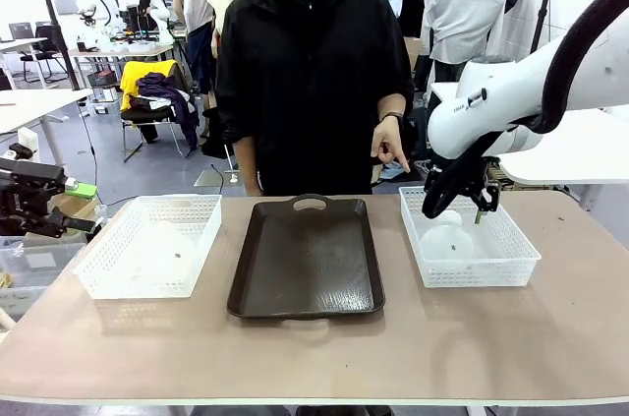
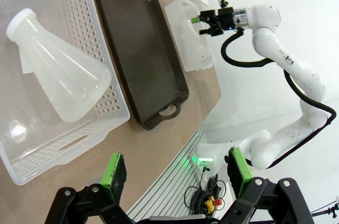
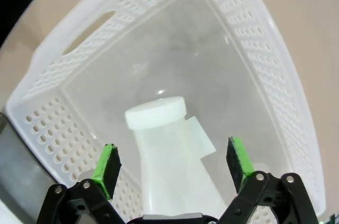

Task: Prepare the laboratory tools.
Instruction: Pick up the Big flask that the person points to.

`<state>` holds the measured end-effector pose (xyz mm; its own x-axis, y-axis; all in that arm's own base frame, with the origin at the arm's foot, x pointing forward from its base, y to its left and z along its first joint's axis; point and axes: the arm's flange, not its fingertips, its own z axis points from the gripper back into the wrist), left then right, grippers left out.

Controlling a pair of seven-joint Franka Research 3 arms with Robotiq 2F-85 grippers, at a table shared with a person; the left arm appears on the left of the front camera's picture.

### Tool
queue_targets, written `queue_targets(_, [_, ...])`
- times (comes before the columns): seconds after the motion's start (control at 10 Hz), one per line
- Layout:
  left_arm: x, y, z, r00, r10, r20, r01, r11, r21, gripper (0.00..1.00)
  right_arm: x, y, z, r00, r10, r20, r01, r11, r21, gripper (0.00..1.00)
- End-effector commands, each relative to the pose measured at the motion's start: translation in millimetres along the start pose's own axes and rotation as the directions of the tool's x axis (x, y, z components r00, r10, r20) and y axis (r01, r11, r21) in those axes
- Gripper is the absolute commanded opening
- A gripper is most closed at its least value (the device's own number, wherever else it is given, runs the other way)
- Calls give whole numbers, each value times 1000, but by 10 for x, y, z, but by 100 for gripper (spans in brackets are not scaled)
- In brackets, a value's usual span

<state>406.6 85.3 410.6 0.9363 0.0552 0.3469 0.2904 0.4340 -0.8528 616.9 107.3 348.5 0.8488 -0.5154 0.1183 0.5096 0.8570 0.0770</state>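
Hovering with fingers apart, the right gripper [image 3: 172,152] is positioned over a flask [image 3: 156,113], seen between its fingers inside a basket [image 3: 254,38]. Beyond the left gripper [image 2: 175,168]'s spread fingers, the second flask [image 2: 58,70] is seen lying. Neither is yet lifted.

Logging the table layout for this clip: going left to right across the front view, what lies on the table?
left mesh basket with the left flask inside → dark brown tray → right mesh basket with the right flask inside.
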Motion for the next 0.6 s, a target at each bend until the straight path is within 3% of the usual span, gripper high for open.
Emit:
queue_targets(0.0, [3,-8,18,1000,-2,5,2,1000,-2,100,52,87,-110,999,-31,37,33,998,-58,100])
queue_targets(0.5, [3,-8,18,1000,-2,5,2,1000,-2,100,8,196,-294,997,-38,70,43,997,-67,100])
